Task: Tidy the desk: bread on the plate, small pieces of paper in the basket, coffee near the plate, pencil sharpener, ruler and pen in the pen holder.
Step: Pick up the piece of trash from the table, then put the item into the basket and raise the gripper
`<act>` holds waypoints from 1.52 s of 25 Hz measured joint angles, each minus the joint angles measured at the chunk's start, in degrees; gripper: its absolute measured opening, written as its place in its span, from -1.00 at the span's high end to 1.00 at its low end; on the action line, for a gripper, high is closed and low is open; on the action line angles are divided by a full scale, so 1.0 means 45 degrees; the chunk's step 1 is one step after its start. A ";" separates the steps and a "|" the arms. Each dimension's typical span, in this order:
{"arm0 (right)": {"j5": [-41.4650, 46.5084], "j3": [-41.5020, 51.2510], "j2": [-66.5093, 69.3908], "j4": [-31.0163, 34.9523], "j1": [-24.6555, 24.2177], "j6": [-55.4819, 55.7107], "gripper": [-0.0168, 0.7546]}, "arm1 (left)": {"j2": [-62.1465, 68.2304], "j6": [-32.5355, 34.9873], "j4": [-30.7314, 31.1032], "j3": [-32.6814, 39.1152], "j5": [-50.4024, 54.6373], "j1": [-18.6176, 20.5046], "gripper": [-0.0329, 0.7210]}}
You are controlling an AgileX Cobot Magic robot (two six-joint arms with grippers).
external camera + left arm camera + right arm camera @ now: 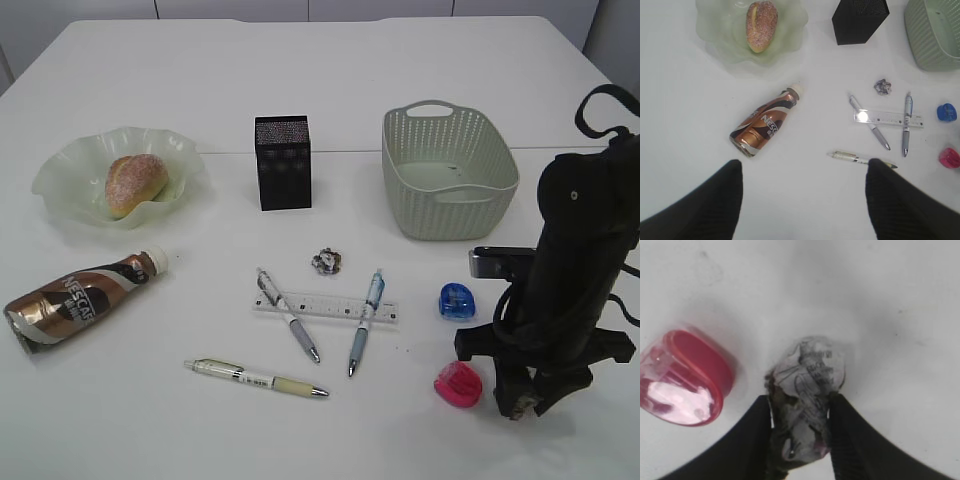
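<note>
My right gripper point(800, 412) is closing on a crumpled piece of paper point(810, 372) low at the table, beside a pink pencil sharpener point(687, 380); it also shows in the exterior view point(515, 395). My left gripper point(802, 172) is open and empty above the table, near a white pen point(855, 158). Bread point(135, 183) lies on the green plate point(60, 190). The coffee bottle point(80, 300) lies on its side. A second paper piece point(326, 261), a clear ruler point(330, 305), two more pens point(290, 320) point(364, 320) and a blue sharpener point(458, 300) lie mid-table.
The black pen holder point(283, 162) stands at the back centre. The pale green basket point(450, 205) stands behind my right arm. The pink sharpener point(457, 385) lies just left of my right gripper.
</note>
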 joint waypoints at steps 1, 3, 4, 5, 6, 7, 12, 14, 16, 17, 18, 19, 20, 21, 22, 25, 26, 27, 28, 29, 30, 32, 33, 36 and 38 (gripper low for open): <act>-0.0008 0.0000 0.0000 0.0000 0.0000 0.0000 0.32 | 0.0000 0.0000 0.0000 0.0000 0.0000 0.0000 -0.57; -0.0029 0.0000 0.0000 0.0000 0.0000 0.0000 0.54 | 0.0000 0.0000 0.0000 0.0000 0.0000 0.0000 -0.57; -0.0029 -0.0006 0.0000 -0.0022 0.0000 0.0000 0.64 | 0.0000 0.0000 0.0000 0.0000 0.0000 0.0000 -0.57; -0.0029 -0.0006 0.0000 -0.0027 0.0000 0.0000 0.73 | 0.0000 0.0000 0.0000 0.0000 0.0000 0.0000 -0.57; -0.0035 -0.0028 0.0000 -0.0063 0.0000 0.0000 0.79 | 0.0000 0.0000 0.0000 0.0000 0.0000 0.0000 -0.57; -0.0035 -0.0027 0.0000 -0.0127 0.0000 0.0000 0.84 | 0.0000 0.0000 0.0000 0.0000 0.0000 0.0000 -0.57; 0.0745 -0.0692 0.0019 -0.0424 0.0000 0.0000 0.95 | 0.0000 0.0000 0.0000 0.0000 0.0000 0.0000 -0.57; 0.1316 -0.1161 -0.0005 -0.0453 0.0000 0.0000 0.96 | 0.0000 0.0000 0.0000 0.0000 0.0000 0.0000 -0.57; 0.2121 -0.1799 -0.0128 -0.0453 0.0000 -0.0101 0.96 | 0.0000 0.0000 0.0000 0.0000 0.0000 0.0000 -0.57; 0.2707 -0.2104 -0.0222 -0.0453 0.0000 -0.0201 0.96 | 0.0000 0.0000 0.0000 0.0000 0.0000 0.0000 -0.57; 0.3266 -0.2499 -0.0259 -0.0453 0.0000 -0.0295 0.96 | 0.0000 0.0015 0.0000 0.0000 0.0000 0.0000 -0.57; 0.3826 -0.2913 -0.0287 -0.0453 0.0000 -0.0356 0.96 | 0.0000 0.0015 0.0000 0.0000 0.0000 0.0000 -0.57; 0.4154 -0.3332 -0.0308 -0.0453 0.0000 -0.0413 0.96 | 0.0000 0.0015 0.0000 0.0000 0.0000 0.0000 -0.57; 0.4326 -0.3700 -0.0308 -0.0453 0.0000 -0.0442 0.96 | 0.0000 0.0015 0.0000 0.0000 0.0000 0.0000 -0.57; 0.4392 -0.4157 -0.0308 -0.0459 0.0000 -0.0471 0.96 | 0.0000 0.0015 0.0000 0.0000 0.0000 0.0000 -0.57; 0.4533 -0.5535 -0.0308 -0.0509 0.0000 -0.0526 0.96 | 0.0000 0.0015 0.0000 0.0000 0.0000 0.0000 -0.57; 0.4577 -0.6056 -0.0308 -0.0605 0.0000 -0.0523 0.96 | 0.0000 0.0015 0.0000 0.0000 0.0000 0.0000 -0.57; 0.4628 -0.6569 -0.0308 -0.0769 0.0000 -0.0523 0.96 | 0.0000 0.0015 0.0000 0.0000 0.0000 0.0000 -0.57; 0.4653 -0.6984 -0.0308 -0.1003 0.0000 -0.0523 0.96 | 0.0000 0.0015 -0.0006 0.0000 0.0000 0.0000 -0.57; 0.4658 -0.7458 -0.0308 -0.1222 0.0000 -0.0523 0.96 | 0.0000 0.0015 -0.0030 0.0000 0.0000 0.0000 -0.57; 0.4686 -0.7902 -0.0308 -0.1516 0.0000 -0.0523 0.96 | 0.0000 0.0015 -0.0028 0.0000 0.0000 0.0000 -0.57; 0.4719 -0.8628 -0.0308 -0.1982 0.0000 -0.0523 0.96 | 0.0000 0.0015 -0.0028 0.0000 0.0000 0.0000 -0.57; 0.4588 -0.8957 -0.0308 -0.2181 0.0000 -0.0523 0.96 | 0.0000 0.0015 -0.0034 0.0000 0.0000 0.0000 -0.57; 0.3496 -0.9682 -0.0222 -0.2612 0.0000 -0.0523 0.96 | 0.0000 0.0015 -0.0175 0.0000 0.0000 0.0000 -0.57; 0.2862 -1.0098 0.0034 -0.2980 0.0000 -0.0523 0.96 | 0.0000 0.0015 -0.0223 0.0000 0.0000 0.0000 -0.57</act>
